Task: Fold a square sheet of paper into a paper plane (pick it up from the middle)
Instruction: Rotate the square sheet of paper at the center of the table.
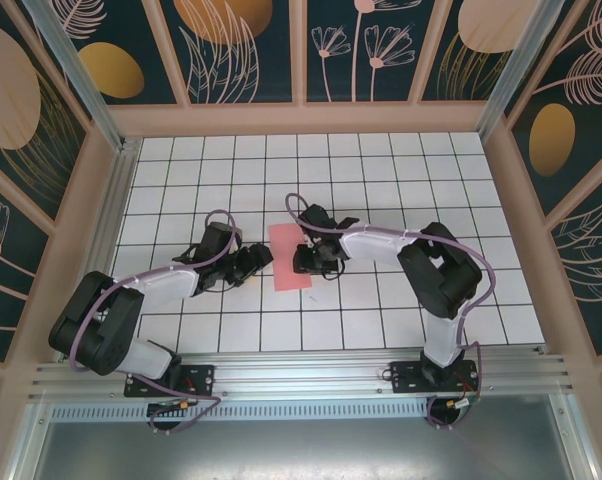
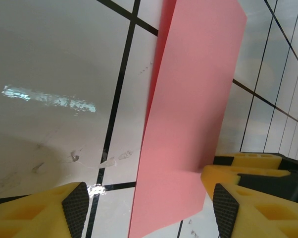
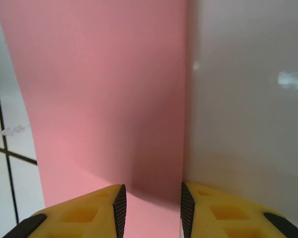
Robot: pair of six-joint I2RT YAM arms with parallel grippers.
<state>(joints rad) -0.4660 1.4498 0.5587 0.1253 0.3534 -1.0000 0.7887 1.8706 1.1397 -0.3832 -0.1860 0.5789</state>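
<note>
The white tiled table [image 1: 401, 200] carries everything, and near its middle lies the pink sheet of paper [image 1: 289, 258], showing from above as a narrow upright strip rather than a full square, so I judge it is already doubled over once along its length. The 2 grippers flank it: the left gripper [image 1: 259, 258] sits just beside the strip's left long edge with its jaws spread wide, the paper's near corner lying between them but unclamped, close against one yellow finger [image 2: 223, 198]. The right gripper [image 1: 303, 262] hangs over the right long edge, its jaws parted with a clear gap and nothing pinched between the dark pads [image 3: 120, 208]. The paper should handle as very light, limp and easily creased (a hard pinch would likely leave a mark); it will probably slide on the glossy tiles. The left wrist view shows a shadowed long edge, perhaps slightly lifted, which seems the best place to take hold.
</note>
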